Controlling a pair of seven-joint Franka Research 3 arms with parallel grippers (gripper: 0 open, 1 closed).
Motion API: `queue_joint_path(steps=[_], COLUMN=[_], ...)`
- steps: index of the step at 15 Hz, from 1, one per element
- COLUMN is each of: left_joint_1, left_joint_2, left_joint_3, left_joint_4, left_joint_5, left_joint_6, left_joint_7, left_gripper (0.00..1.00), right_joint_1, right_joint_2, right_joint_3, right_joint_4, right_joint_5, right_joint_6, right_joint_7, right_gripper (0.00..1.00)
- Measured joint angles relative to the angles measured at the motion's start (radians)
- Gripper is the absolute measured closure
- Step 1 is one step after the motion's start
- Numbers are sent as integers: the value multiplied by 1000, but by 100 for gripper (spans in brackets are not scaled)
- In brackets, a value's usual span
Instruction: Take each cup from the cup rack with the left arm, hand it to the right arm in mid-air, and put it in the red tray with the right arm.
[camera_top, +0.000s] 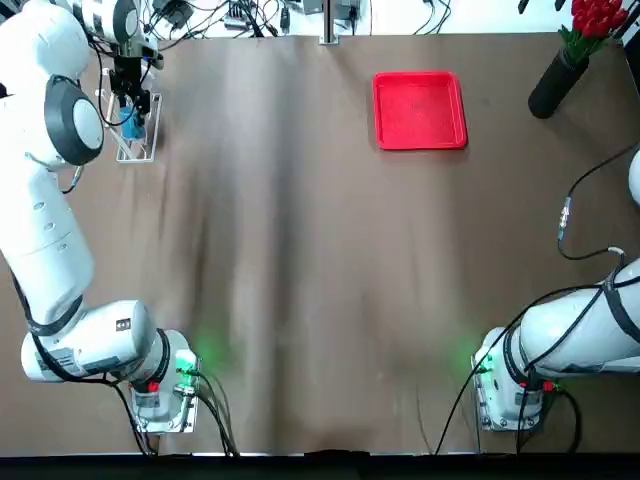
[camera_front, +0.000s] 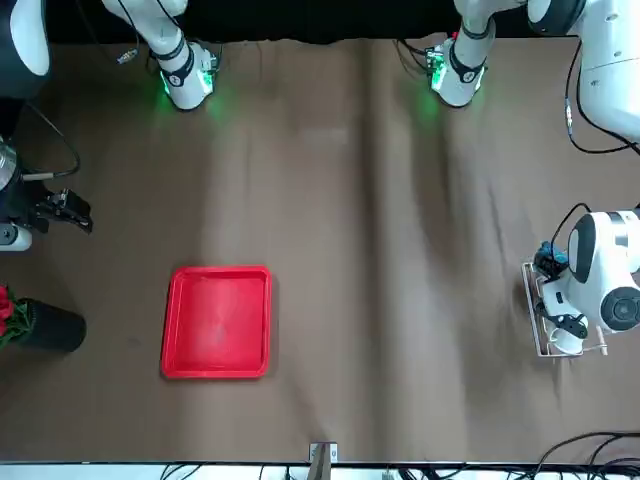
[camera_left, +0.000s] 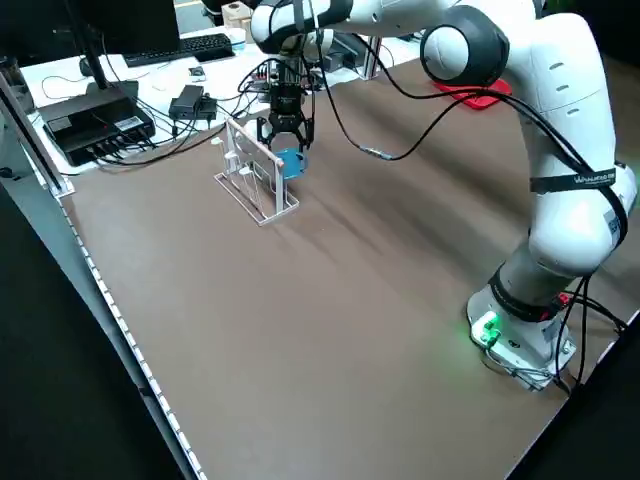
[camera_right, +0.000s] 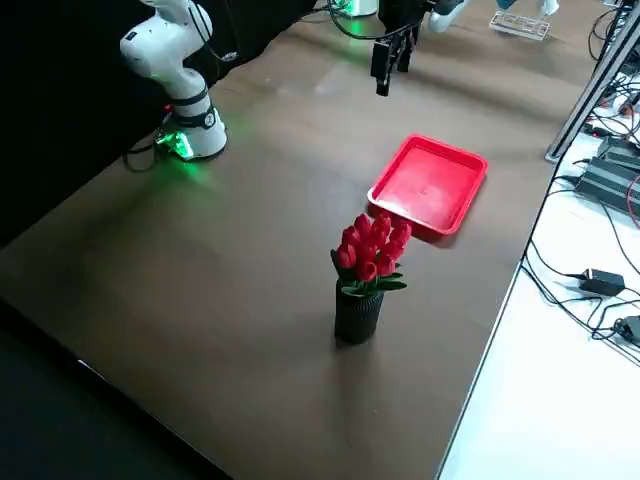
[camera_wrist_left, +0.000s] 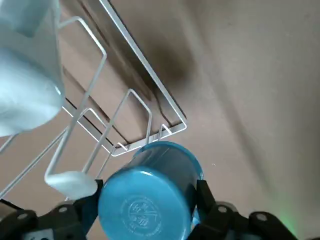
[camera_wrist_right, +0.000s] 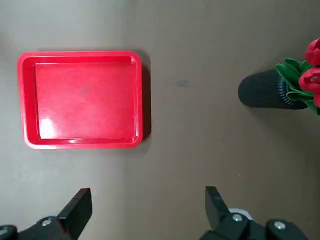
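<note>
Two cups, one rack, one tray, two arms. In the top view, upper left, the left gripper (camera_top: 131, 100) reaches down over the rack (camera_top: 140, 152), which stands close to the table's (camera_top: 300, 300) left and far edges. The blue cup (camera_top: 132, 124) sits between its fingers. The left wrist view shows this closely: the blue cup (camera_wrist_left: 150, 197), bottom toward the camera, lies between the two pads, each pad (camera_wrist_left: 202, 192) at or just beside its wall, so the claw is clenched about it, with the cup still at the rack's (camera_wrist_left: 125, 107) wires. The white cup (camera_wrist_left: 25, 75), in that view's upper left, hangs on the rack; the top view hides it under the arm.

The middle of the table is bare brown cloth, wide open room between rack and tray. The red tray (camera_top: 420, 110) lies empty at upper centre-right, near the far edge. A black vase of red flowers (camera_top: 560, 75) stands at the upper right corner.

The right gripper is out of the top view; the right wrist view shows its fingers (camera_wrist_right: 77, 207) spread wide, released, high above the table, with the tray (camera_wrist_right: 82, 100) and vase (camera_wrist_right: 267, 92) below.
</note>
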Motion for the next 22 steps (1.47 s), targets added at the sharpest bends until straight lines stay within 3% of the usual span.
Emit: queue_joint_path(steps=[22], left_joint_1=[-5], left_joint_2=[-87], left_joint_3=[-8], left_joint_4=[8], left_joint_5=[0], left_joint_6=[-54], left_joint_7=[0], left_gripper=[22], right_joint_1=[0], right_joint_2=[0], right_joint_3=[0], right_joint_4=[0], right_joint_5=[0], right_joint_6=[4], right_joint_7=[0], right_gripper=[0])
